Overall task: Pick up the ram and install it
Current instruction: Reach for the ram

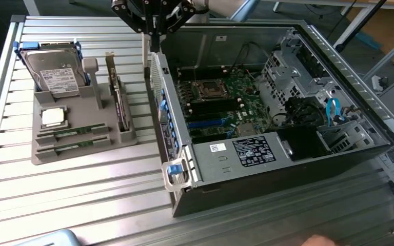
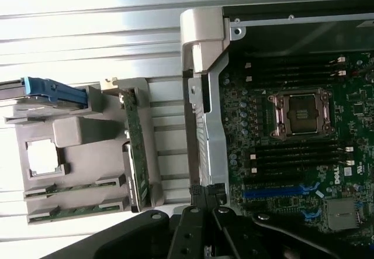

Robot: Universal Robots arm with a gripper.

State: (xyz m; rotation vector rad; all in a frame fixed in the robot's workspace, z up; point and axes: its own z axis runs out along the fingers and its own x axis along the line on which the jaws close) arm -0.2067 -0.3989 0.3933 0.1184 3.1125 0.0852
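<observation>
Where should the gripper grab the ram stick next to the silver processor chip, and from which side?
Judging by its pose, pinch the ram at mid-length across its thin faces, coming straight down from above. It seems to stand on edge in a groove of the gray holder, with raised blocks at both ends, leaving the long top edge free.

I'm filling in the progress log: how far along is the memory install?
Done: nothing yet. The two memory sticks lie in their gray tray, and the slots beside the processor socket on the motherboard look empty. In hand: nothing; the gripper is shut and hangs over the case wall between tray and motherboard. Left: the whole job, pick-up and seating.
</observation>
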